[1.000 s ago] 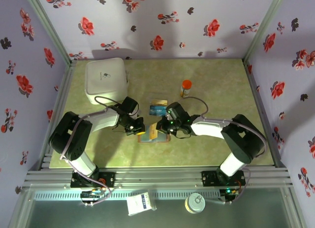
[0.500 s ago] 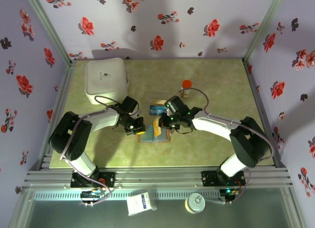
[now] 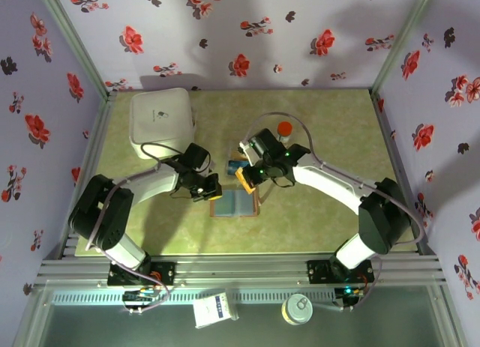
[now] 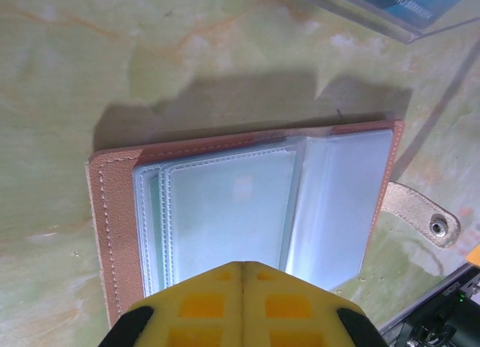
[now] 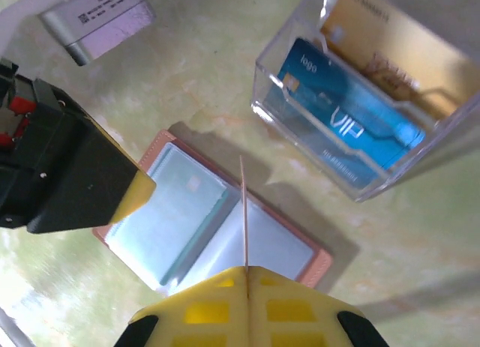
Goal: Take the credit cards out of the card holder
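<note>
Card holder (image 3: 234,204), brown with pale blue-grey clear sleeves, lies open and flat on the green marbled table (image 3: 330,212), midway between the two arms. In the left wrist view the card holder (image 4: 225,204) shows a snap tab on its right edge, and no card is visible behind the front sleeves. The left gripper (image 3: 211,191) sits low at the holder's left edge, and its yellow fingertips are pressed together with nothing between them (image 4: 240,267); whether they touch the leather cannot be told. The right gripper (image 3: 246,178) hangs above the holder's far edge. Seen from its own wrist, the right gripper (image 5: 246,270) is clamped on a single credit card (image 5: 242,212), which shows edge-on as a thin upright line over the open card holder (image 5: 187,219); its colour cannot be told. Just beyond the holder stands a clear plastic tray (image 5: 270,107) holding a blue card (image 5: 352,130) and a gold card (image 5: 390,47).
</note>
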`<move>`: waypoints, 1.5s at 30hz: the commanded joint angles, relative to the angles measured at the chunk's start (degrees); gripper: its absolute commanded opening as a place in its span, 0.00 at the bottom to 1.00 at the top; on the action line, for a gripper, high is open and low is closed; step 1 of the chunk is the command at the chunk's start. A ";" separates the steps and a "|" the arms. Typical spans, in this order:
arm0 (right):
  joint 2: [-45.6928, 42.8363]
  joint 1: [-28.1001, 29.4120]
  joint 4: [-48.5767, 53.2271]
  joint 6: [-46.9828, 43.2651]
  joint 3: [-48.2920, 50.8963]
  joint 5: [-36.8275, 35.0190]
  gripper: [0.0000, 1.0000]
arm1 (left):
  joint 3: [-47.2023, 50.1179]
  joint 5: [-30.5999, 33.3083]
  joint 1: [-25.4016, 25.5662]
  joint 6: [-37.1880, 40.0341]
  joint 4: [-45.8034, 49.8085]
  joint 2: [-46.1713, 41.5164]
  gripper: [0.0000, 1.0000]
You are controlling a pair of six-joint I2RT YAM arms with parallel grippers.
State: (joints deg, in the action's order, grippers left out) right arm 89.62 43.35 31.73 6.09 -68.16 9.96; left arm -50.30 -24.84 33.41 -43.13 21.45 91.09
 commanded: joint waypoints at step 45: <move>42.46 -10.57 35.57 -53.93 -57.00 9.91 0.00 | 4.94 3.09 -6.21 0.75 2.39 -6.20 0.08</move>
State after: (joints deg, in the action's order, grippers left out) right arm 130.93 33.23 64.90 -46.57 -123.52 18.52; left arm -44.82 -22.46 27.73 -43.09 21.98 83.99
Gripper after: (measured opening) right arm 0.049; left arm 0.079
